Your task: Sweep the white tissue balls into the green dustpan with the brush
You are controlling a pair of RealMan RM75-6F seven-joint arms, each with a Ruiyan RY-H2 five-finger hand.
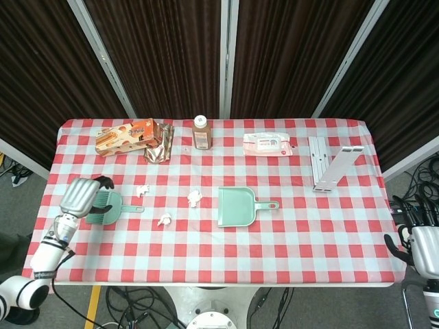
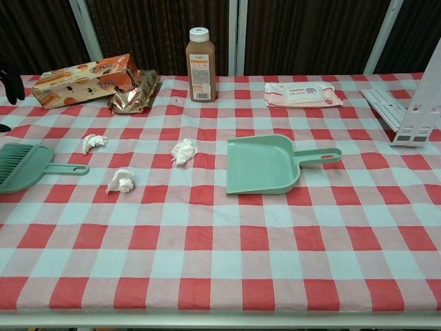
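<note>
Three white tissue balls lie left of centre on the checked cloth: one (image 1: 143, 189) (image 2: 94, 143), one (image 1: 195, 198) (image 2: 183, 151), and one (image 1: 164, 220) (image 2: 120, 181). The green dustpan (image 1: 237, 206) (image 2: 265, 163) lies to their right, handle pointing right. The green brush (image 1: 108, 208) (image 2: 27, 166) lies at the left, handle pointing right. My left hand (image 1: 81, 198) hovers over the brush's bristle end, fingers apart, holding nothing; only dark fingertips (image 2: 8, 74) show at the chest view's left edge. My right hand (image 1: 420, 241) hangs off the table's right edge, open.
Along the far side stand an orange snack box (image 1: 124, 136), a crumpled foil wrapper (image 1: 159, 149), a brown bottle (image 1: 201, 132), a wet-wipes pack (image 1: 267, 144) and a white folded rack (image 1: 332, 163).
</note>
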